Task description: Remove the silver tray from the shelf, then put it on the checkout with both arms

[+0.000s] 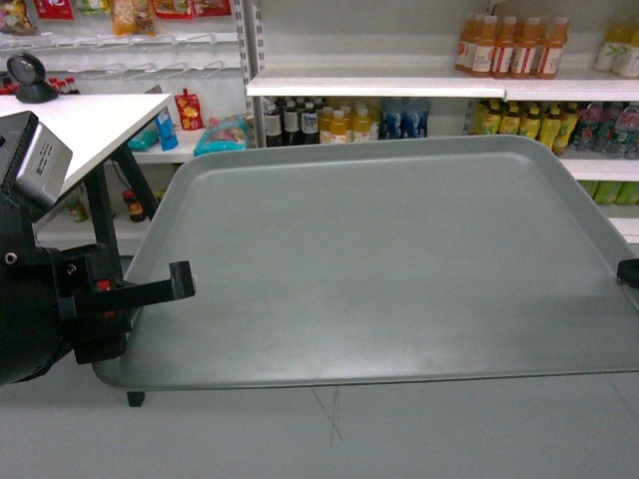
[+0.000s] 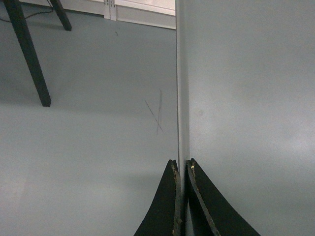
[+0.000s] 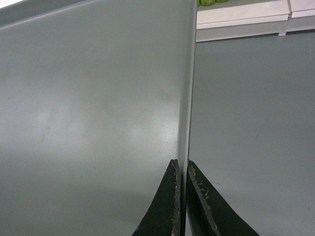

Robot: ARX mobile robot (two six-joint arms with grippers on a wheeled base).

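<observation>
My fingers are pinched narrow on the tray (image 1: 384,259) at both sides: the left gripper (image 2: 182,172) has the tray's left rim caught between its two black fingers (image 2: 165,206), and the right gripper (image 3: 182,172) clamps the right rim the same way, the thin edge running up out of the gap in each wrist view. In the head view the tray hangs level in the air in front of me, over grey floor (image 1: 329,429), touching nothing but my fingers. To the left stands a white table (image 1: 90,125) on black legs, its corner near the tray's far left edge but apart from it. Behind the tray run white shelves (image 1: 379,82) with orange drink bottles (image 1: 511,45) on top and dark and yellow bottles (image 1: 334,122) below, plus snack packets (image 1: 188,108) farther left. My left arm (image 1: 45,299) comes in low from the left edge, its finger lying flat over the rim; of my right arm only a black tip (image 1: 628,271) shows at the right edge.
</observation>
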